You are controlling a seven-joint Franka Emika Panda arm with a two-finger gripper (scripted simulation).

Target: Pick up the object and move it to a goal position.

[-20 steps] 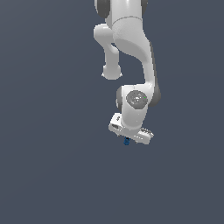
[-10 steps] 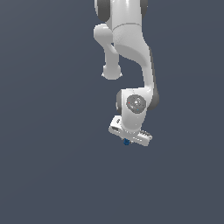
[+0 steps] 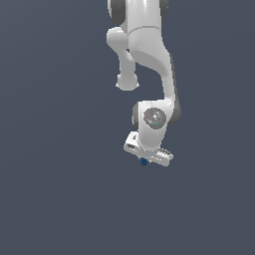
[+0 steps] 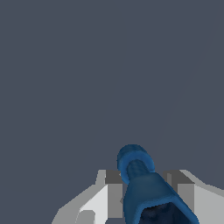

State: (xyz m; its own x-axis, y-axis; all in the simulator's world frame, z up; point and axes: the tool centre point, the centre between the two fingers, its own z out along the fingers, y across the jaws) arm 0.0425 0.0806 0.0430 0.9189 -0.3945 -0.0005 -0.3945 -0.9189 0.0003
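Your jaws are clamped on the small blue peg [image 4: 146,192], which juts from between them just below the white arm [image 3: 149,64]; rigid and light by its look, it seems best gripped along the narrow shank, not the ribbed knob.

White arm [image 3: 149,60] hangs down, tool [image 3: 146,160] apparently clamped.

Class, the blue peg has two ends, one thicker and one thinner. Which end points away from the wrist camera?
The thinner end of the blue peg, finishing in a rounded cap; the thicker end sits nearest the camera, between the fingers.
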